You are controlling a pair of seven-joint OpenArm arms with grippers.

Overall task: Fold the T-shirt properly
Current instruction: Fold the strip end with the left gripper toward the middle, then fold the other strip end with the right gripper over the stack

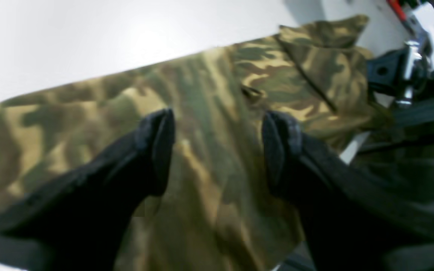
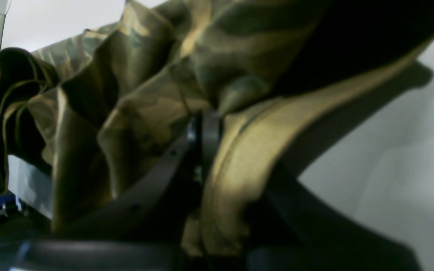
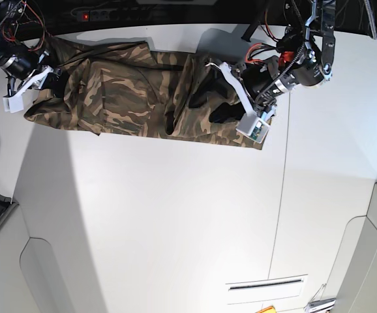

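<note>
The camouflage T-shirt (image 3: 130, 98) lies stretched along the far side of the white table (image 3: 175, 222), bunched and creased. At its right end in the base view my left gripper (image 3: 213, 104) hovers over the cloth. In the left wrist view it (image 1: 219, 150) is open, its black fingers (image 1: 160, 146) apart above the shirt (image 1: 217, 82) with nothing between them. My right gripper (image 3: 53, 81) is at the shirt's left end. In the right wrist view it (image 2: 202, 131) is shut on a fold of the shirt (image 2: 145, 94), beside a tan band of cloth (image 2: 247, 158).
A seam (image 3: 282, 169) runs down the table on the right. A power strip (image 3: 110, 13) and cables lie behind the far edge. The table's left edge (image 3: 15, 202) drops to a dark floor. A slot (image 3: 267, 285) is near the front right.
</note>
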